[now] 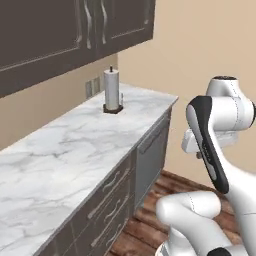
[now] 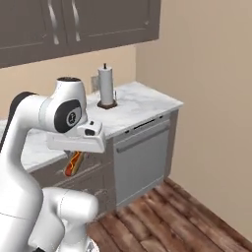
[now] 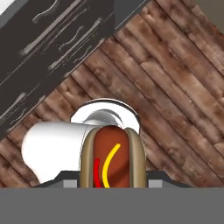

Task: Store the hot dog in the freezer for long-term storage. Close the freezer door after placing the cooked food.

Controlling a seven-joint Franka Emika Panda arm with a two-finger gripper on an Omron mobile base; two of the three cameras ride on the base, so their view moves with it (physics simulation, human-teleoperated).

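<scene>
Hot dog (image 3: 112,161): held in the end effector, seen end-on in the hand view with a brown sausage between tan bun halves and a red and a yellow stripe on top; in the right base view it hangs as a small orange-red shape just below the robot's hand.
End effector (image 2: 74,163): clamped on the hot dog, below the white wrist block, in front of the drawer fronts; the fingers themselves are mostly hidden by the bun.
Drawers (image 2: 91,177): dark fronts with pale handles, just behind the hot dog and under the table edge.
Table (image 1: 70,145): white marble top running along the wall, above and behind the hot dog.
Dishwasher (image 2: 140,162): grey panel under the table, to the right of the hot dog in the right base view.
Paper towel roll (image 2: 105,86): upright on a dark base on the table, near the wall, well apart from the hot dog.
Upper cabinets (image 1: 60,30): dark doors above the table.
Floor (image 3: 175,83): brown wooden planks, beneath the hot dog.
</scene>
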